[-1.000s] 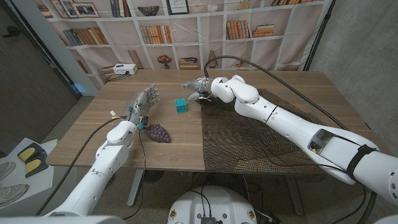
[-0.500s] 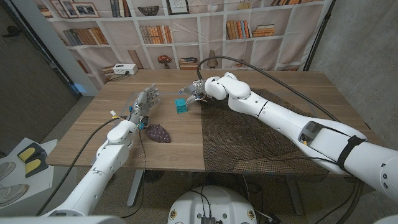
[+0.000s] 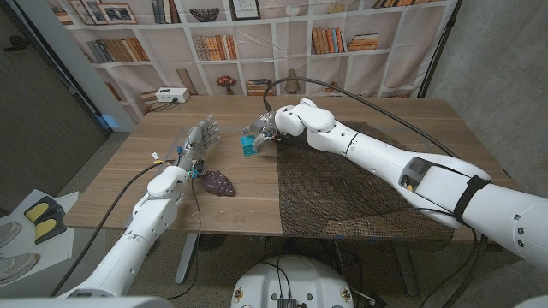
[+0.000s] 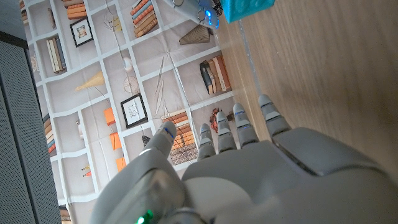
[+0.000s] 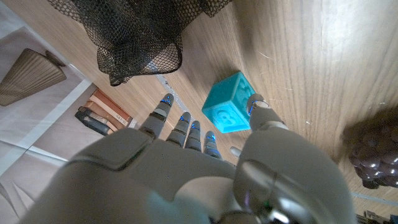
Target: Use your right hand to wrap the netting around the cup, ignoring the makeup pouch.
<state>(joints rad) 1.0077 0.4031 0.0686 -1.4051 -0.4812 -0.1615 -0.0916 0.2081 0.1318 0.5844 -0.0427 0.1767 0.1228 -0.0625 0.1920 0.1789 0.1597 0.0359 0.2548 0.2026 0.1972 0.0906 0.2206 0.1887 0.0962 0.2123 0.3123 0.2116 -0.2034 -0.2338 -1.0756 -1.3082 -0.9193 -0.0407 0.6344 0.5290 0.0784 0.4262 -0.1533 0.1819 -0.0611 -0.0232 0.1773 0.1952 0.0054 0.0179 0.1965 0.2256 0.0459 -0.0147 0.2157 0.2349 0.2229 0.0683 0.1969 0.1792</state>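
Black mesh netting [image 3: 351, 192] lay spread over the right half of the wooden worktop [image 3: 240, 205], near edge hanging past the front; a bunched fold of it [image 5: 140, 43] sat beyond the right robot hand's fingers in the right wrist view. Dark purple, bumpy makeup pouch [image 3: 219, 183] lay on the left part of the worktop, just beside the left forearm and apart from the netting; it also showed at the frame edge in the right wrist view [image 5: 376, 152].

Left robot hand [image 3: 199, 141] stood behind the pouch, fingers spread and level, holding nothing; the left wrist view confirmed the spread fingers [image 4: 239, 127].

Task object was a small teal cube-shaped block [image 3: 248, 145], not a cup shape, sitting on bare wood left of the netting's edge. Nothing visible in it; could not tell whether it was hollow. A raised figure on one face [image 5: 227, 118], unreadable. Same block at the frame edge in the left wrist view [image 4: 247, 9].

Right robot hand [image 3: 262, 130] was at the block, thumb on one side and fingers [image 5: 186, 127] on the other, touching or nearly so. It was not gripping the block.

White box-shaped device [image 3: 173, 96] sat at the far left corner. Printed bookshelf backdrop [image 3: 257, 34] stood behind; no legible writing.
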